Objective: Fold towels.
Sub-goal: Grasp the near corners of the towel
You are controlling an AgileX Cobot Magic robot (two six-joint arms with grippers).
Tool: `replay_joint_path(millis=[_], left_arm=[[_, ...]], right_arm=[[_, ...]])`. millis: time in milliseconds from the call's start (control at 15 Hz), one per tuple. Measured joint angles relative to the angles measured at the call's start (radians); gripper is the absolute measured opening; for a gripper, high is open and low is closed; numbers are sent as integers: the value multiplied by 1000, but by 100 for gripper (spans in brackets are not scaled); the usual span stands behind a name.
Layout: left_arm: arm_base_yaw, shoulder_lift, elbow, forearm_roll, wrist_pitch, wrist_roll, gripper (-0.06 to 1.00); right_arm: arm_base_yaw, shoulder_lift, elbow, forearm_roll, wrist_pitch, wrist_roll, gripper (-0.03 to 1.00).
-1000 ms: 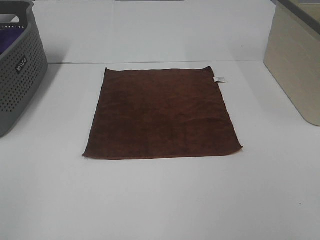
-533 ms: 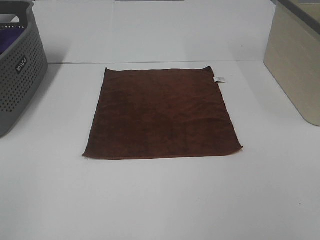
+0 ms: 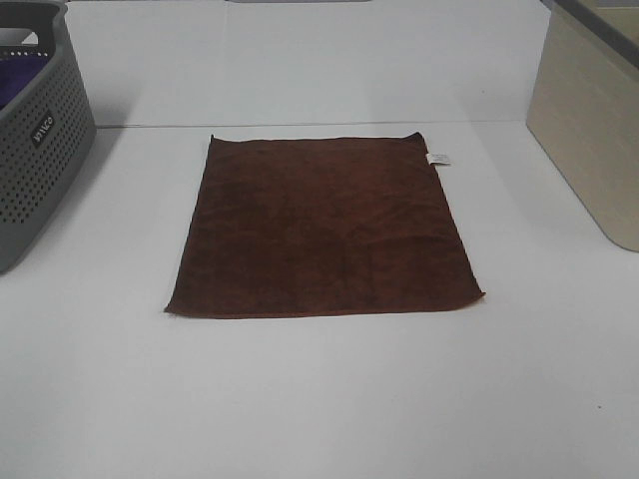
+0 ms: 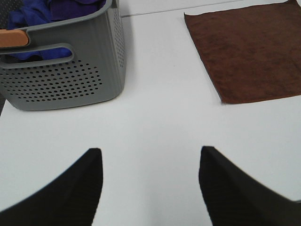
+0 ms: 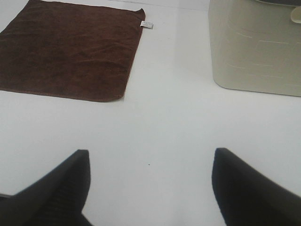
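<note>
**Towel flat at ctr of table, both grippers spread & empty**

High cam: one of the towels (image 3: 324, 228), dark reddish-brown, lies flat & unfolded at ctr of the white table (image 3: 319, 409). It is a single layer, approx square. A small white label tag (image 3: 437, 159) sticks out from its R edge near the 1 o'clock corner. That corner curls up slightly, and the 5 o'clock corner pokes out a bit past the near edge.

A grey perforated basket (image 3: 35, 150) sits at 10 o'clock from the towel, well apart and cut off by the frame edge. It has a black logo patch on its wall. A beige bin (image 3: 589, 130) sits at 2 o'clock, also well apart from the towel.

L wrist cam: the left gripper (image 4: 149, 188) is released, w/ dark fingers (image 4: 70, 193) spread wide and only bare table between them. It touches neither towel nor basket. The basket holds blue/purple cloth (image 4: 33, 12). An orange-brown piece (image 4: 11, 37) shows at its rim; can't tell what it is.

R wrist cam: the right gripper (image 5: 150, 188) is likewise released, fingers (image 5: 244, 188) wide apart, holding nothing, over bare table. Towel w/ tag and beige bin lie ahead of it, both apart from the fingertips.
</note>
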Motion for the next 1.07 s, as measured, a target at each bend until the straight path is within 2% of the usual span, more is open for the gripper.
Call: replay_joint_path(millis=[400, 467, 600, 733, 1067], left_arm=[[0, 0, -1, 0, -1, 0, 57], [0, 1, -12, 0, -32, -8, 62], [0, 59, -20, -26, -208, -61, 70], [0, 169, -22, -76, -360, -79, 71], [0, 575, -24, -283, -580, -66, 71]], right_arm=[[0, 37, -2, 0, -12, 2, 71], [0, 109, -14, 0, -96, 20, 71], [2, 256, -24, -1, -235, 47, 71], [22, 410, -47, -6, -330, 67, 71], [33, 825, -298, -6, -339, 79, 71]])
